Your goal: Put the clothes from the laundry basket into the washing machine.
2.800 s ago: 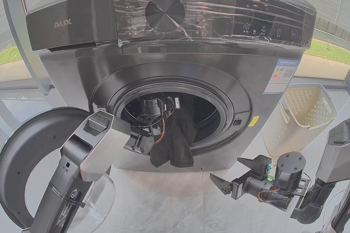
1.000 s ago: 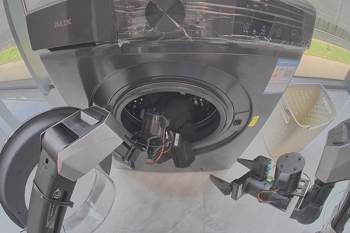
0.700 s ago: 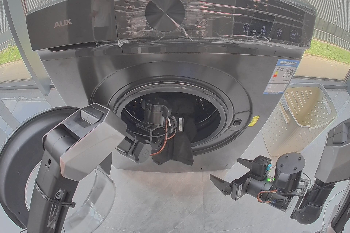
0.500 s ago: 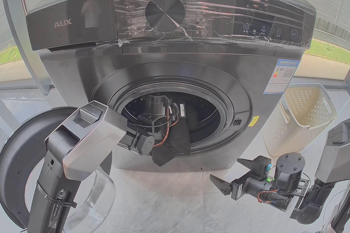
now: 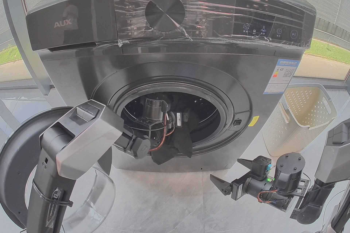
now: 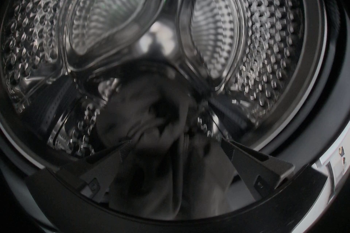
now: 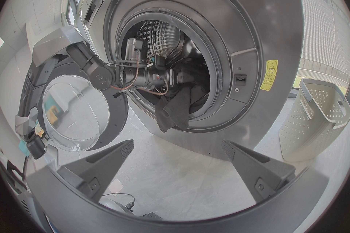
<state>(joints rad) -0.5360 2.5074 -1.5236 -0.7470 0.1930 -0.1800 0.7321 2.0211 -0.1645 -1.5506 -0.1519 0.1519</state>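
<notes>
Left pincer [image 6: 175, 143] gapes open at the washer [image 5: 233, 99] mouth; cloth [image 5: 175, 146] hangs off the lip at its 6 o'clock, long axis 12-to-6. Right pincer [image 5: 226, 169] is open too, way farther.

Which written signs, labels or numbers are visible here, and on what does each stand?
Brand name, three pale capitals: drawer front of the washing machine.
Symbols and characters: control panel, too small.
Fine print: energy label, too small.
Warning triangle, characters blurred: yellow sticker.
</notes>
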